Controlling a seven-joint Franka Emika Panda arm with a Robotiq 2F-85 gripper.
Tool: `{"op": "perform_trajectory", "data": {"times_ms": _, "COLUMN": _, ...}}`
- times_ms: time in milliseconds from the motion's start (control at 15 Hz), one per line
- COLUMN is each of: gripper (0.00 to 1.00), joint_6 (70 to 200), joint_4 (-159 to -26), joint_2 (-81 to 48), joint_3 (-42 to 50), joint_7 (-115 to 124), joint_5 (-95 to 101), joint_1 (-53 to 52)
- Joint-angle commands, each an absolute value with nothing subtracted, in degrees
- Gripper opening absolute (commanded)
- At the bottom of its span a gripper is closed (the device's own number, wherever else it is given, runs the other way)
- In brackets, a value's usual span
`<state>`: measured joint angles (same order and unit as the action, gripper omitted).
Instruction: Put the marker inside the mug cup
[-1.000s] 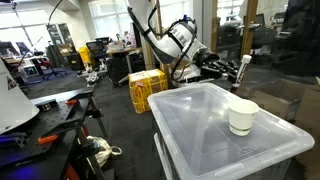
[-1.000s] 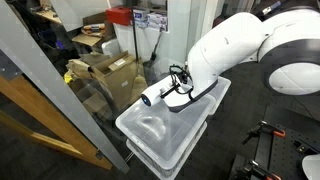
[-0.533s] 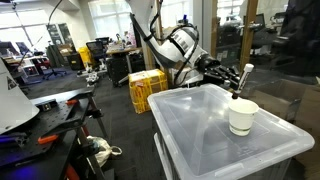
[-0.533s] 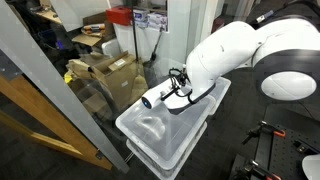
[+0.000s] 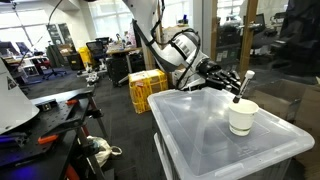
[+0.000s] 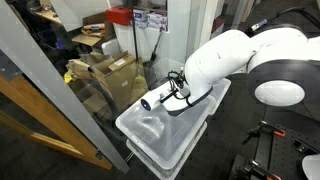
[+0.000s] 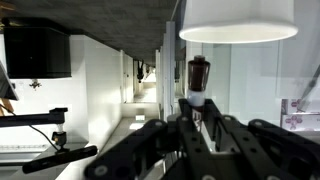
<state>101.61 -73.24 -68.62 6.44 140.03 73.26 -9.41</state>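
The claw (image 5: pixel 231 82) is clamped on the marker (image 5: pixel 242 86), which slants with its pale end up and its dark lower end just over the near rim of the cup (image 5: pixel 241 118); whether it touches the rim cannot be told. The cup stands upright on the counter (image 5: pixel 190 128), a translucent plastic bin lid, toward its right side. In the wrist view the claw (image 7: pixel 198 125) comes in from the bottom, blurred and dark. The marker (image 7: pixel 198 72) sticks straight out from between its fingers (image 7: pixel 165 135) toward the cup (image 7: pixel 238 20), which fills the top edge as a wide white shape. In an exterior view the bulky white arm (image 6: pixel 228 65) leans over the counter (image 6: pixel 150 130) and hides both cup and marker.
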Motion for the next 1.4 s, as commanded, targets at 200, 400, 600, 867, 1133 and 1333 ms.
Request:
{"op": "perform_trajectory", "data": {"times_ms": 200, "gripper": 0.05, "joint_6": 104.5, "joint_4": -67.8, "joint_2": -72.0, "joint_3": 6.5, "joint_7": 138.8, "joint_5": 74.2, "joint_1": -8.2}}
{"op": "perform_trajectory", "data": {"times_ms": 400, "gripper": 0.05, "joint_6": 105.6, "joint_4": -66.6, "joint_2": -72.8, "joint_3": 6.7, "joint_7": 138.7, "joint_5": 74.1, "joint_1": -8.0}}
{"op": "perform_trajectory", "data": {"times_ms": 600, "gripper": 0.09, "joint_6": 106.6, "joint_4": -65.9, "joint_2": -73.2, "joint_3": 6.9, "joint_7": 138.3, "joint_5": 74.1, "joint_1": -8.0}}
{"op": "perform_trajectory", "data": {"times_ms": 867, "gripper": 0.59, "joint_6": 107.2, "joint_4": -65.3, "joint_2": -73.5, "joint_3": 7.0, "joint_7": 138.1, "joint_5": 74.0, "joint_1": -8.0}}
{"op": "perform_trajectory", "data": {"times_ms": 1133, "gripper": 0.89, "joint_6": 107.2, "joint_4": -65.8, "joint_2": -73.1, "joint_3": 7.1, "joint_7": 138.3, "joint_5": 73.9, "joint_1": -8.1}}
{"op": "perform_trajectory", "data": {"times_ms": 1333, "gripper": 1.0, "joint_6": 107.1, "joint_4": -67.6, "joint_2": -71.9, "joint_3": 7.2, "joint_7": 138.9, "joint_5": 74.1, "joint_1": -8.3}}
